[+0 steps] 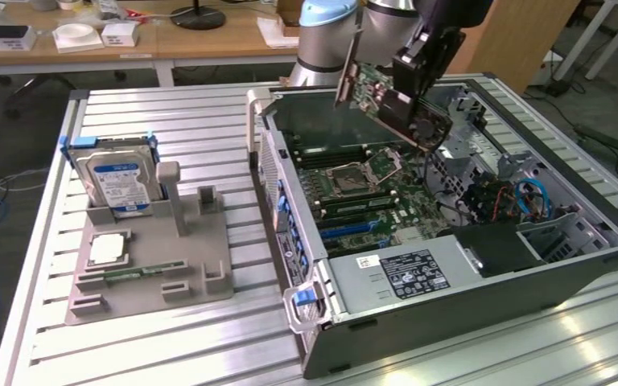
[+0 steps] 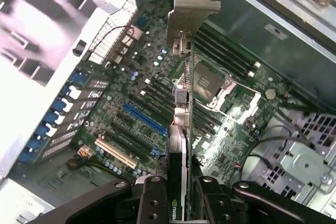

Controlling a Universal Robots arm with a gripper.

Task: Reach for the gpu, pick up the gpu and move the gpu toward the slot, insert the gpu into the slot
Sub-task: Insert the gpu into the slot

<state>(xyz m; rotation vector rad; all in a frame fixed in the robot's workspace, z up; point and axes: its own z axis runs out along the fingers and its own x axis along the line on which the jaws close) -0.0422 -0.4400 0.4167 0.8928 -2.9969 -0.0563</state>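
The hand clamps the thin black gpu card, tilted above the green motherboard; long blue slot clear of it, arm cut off.

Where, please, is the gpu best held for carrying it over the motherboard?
The gpu: by its upper edge, away from the bracket, from above, pinched across its thin flat faces, as the pincer grips it now; bracket and lower edge are left free.
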